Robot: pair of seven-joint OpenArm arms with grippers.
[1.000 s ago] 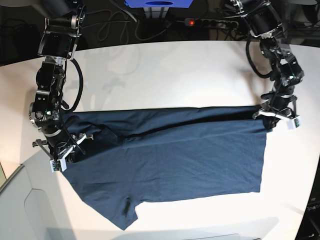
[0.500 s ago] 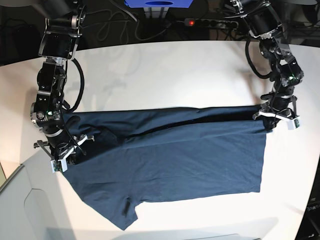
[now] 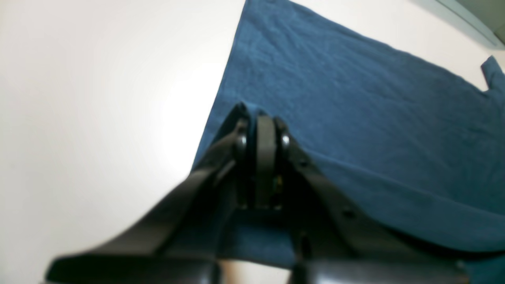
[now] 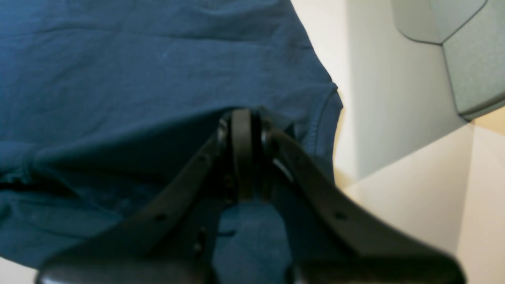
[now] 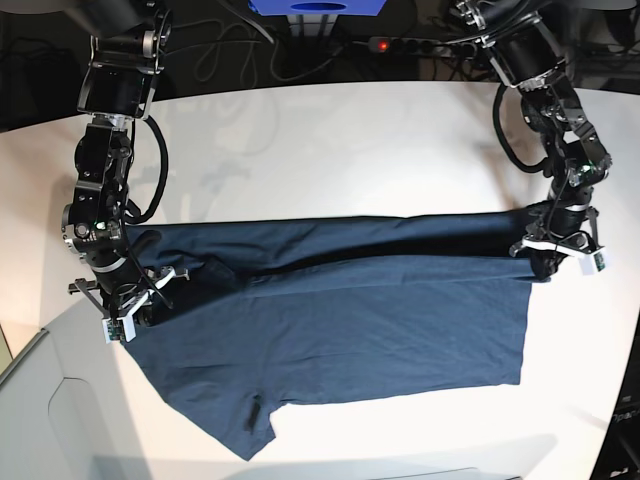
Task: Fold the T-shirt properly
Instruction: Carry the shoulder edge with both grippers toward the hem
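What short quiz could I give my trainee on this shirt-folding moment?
1. True or false: the left gripper is shut on the T-shirt.
2. Which end of the shirt does the right gripper pinch: a) the sleeve end b) the hem end c) neither?
3. What does the shirt lie on?

Key: 1 true. 2 a. 3 the white table.

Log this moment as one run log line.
stage: mid fold | left gripper: shut on T-shirt | right gripper: shut on T-shirt | shirt: top flap lifted over table
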